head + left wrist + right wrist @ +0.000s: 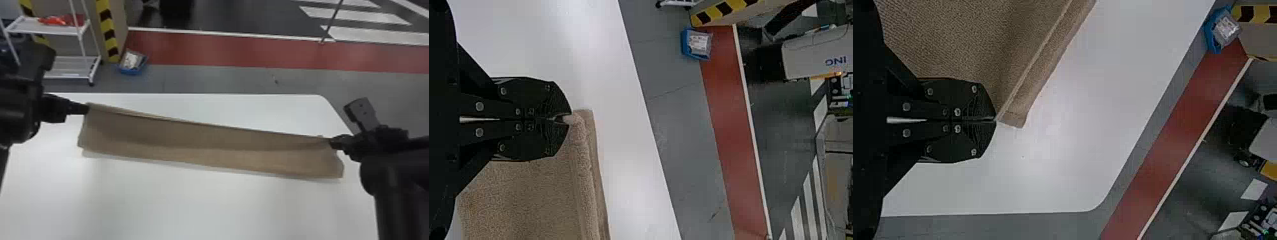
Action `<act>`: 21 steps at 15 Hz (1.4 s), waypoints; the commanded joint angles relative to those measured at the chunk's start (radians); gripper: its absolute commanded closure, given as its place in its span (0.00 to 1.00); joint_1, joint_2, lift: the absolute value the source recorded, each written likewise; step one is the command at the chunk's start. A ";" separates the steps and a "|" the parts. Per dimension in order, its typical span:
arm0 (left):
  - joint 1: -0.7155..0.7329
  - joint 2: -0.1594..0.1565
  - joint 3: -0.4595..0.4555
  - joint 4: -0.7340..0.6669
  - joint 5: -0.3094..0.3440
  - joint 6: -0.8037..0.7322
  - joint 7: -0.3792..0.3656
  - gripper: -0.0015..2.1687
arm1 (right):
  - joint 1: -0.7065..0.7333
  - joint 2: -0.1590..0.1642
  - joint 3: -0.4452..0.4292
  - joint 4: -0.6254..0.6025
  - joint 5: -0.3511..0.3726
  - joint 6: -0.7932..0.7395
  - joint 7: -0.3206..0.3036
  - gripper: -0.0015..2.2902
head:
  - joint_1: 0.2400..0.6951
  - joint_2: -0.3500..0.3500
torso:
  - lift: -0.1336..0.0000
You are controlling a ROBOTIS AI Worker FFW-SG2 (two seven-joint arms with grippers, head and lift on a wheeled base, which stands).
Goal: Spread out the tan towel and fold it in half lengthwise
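A long tan cloth towel (207, 153) spans the space between 2 black, flat-fingered grippers above a white, round-cornered table (207, 207). At the robot's left, the left gripper (86, 109) has its fingers closed on a corner; at the opposite end, the right gripper (995, 120) pinches the corner there, its 2 fingertips pressed together with the fabric between them.

Seen from the head camera, the towel's long axis runs from 1 gripper to the other, left to right across the tabletop, on a slant: the right end lies closer to the robot, the left end farther out. Neither arm has the nearer claim, each gripper sitting at its own end of the far long edge. From that edge the cloth drops toward the robot, its other long edge low at the tabletop. A narrow strip of towel shows just beyond the gripped edge, on the side away from the robot.

The lengthwise fold appears to be in hand but not finished. The next move likely calls for the 2 grippers to let go of the edge together.
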 commanded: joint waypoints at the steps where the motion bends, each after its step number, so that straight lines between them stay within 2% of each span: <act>1: -0.007 -0.005 -0.007 0.000 0.001 -0.005 -0.001 0.66 | 0.004 -0.001 -0.005 -0.032 -0.020 0.012 0.002 0.62 | 1.00 0.28 | 0.08; 9: -0.038 -0.017 -0.031 0.054 -0.001 -0.024 0.026 0.66 | -0.036 -0.004 0.008 -0.023 0.000 0.012 -0.006 0.62 | 1.00 0.26 | 0.08; 12: -0.050 -0.022 -0.053 0.100 0.002 -0.076 0.047 0.63 | -0.039 -0.002 0.010 -0.006 0.017 0.012 -0.015 0.62 | 1.00 0.26 | 0.08; 13: -0.047 -0.028 -0.059 0.111 0.013 -0.107 0.076 0.34 | -0.039 -0.001 0.011 0.008 0.020 0.012 -0.032 0.53 | 1.00 0.26 | 0.08; 14: -0.044 -0.029 -0.063 0.120 0.022 -0.110 0.096 0.08 | -0.033 0.001 0.011 0.010 0.016 0.015 -0.064 0.24 | 1.00 0.26 | 0.08; 15: -0.040 -0.029 -0.066 0.123 0.028 -0.122 0.105 0.00 | -0.028 0.002 0.016 0.010 0.016 0.025 -0.084 0.06 | 1.00 0.25 | 0.08; 16: -0.034 -0.029 -0.066 0.123 0.031 -0.134 0.118 0.00 | -0.025 0.001 0.016 0.010 0.016 0.028 -0.095 0.03 | 1.00 0.25 | 0.08; 21: -0.017 -0.029 -0.056 0.114 0.045 -0.165 0.137 0.04 | -0.011 0.001 0.008 0.000 0.003 0.034 -0.115 0.03 | 1.00 0.22 | 0.08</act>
